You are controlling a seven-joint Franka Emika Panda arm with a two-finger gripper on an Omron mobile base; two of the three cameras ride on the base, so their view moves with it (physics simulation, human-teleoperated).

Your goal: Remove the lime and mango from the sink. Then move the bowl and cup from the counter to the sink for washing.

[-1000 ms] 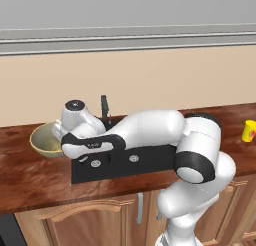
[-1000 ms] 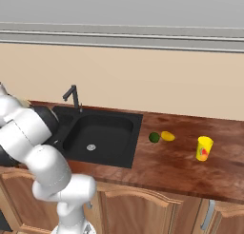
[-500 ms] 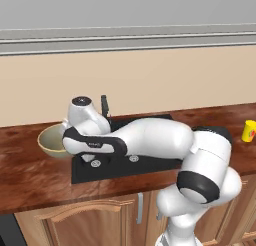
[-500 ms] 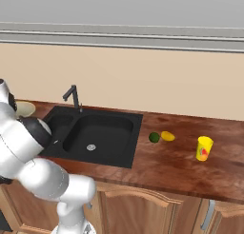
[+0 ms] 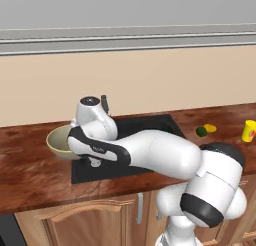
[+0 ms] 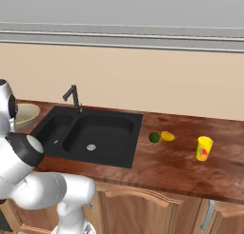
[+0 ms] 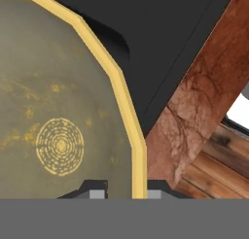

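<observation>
Here we take the sink (image 6: 90, 133) as our landmark and read from its left across to its right. Just left of the sink, the bowl (image 5: 60, 141) sits at the basin's edge, and in the hand view our gripper (image 7: 126, 192) has its jaws clamped on the bowl's yellow rim, one tip inside and one outside. The grip is on a thin edge of a wide bowl, so we judge it could pivot or slip out if we swing fast, and it might drop hard into the black basin or tip back onto the counter (image 6: 167, 166). The faucet (image 6: 72, 96) stands at the sink's back edge; carrying the bowl high or far back could knock it. To the right of the sink, the lime (image 6: 154, 137) and the mango (image 6: 167, 136) lie close together on the counter, already out of the basin. Further right stands the cup (image 6: 204, 148), not yet moved; a careless return sweep could roll the fruits.
</observation>
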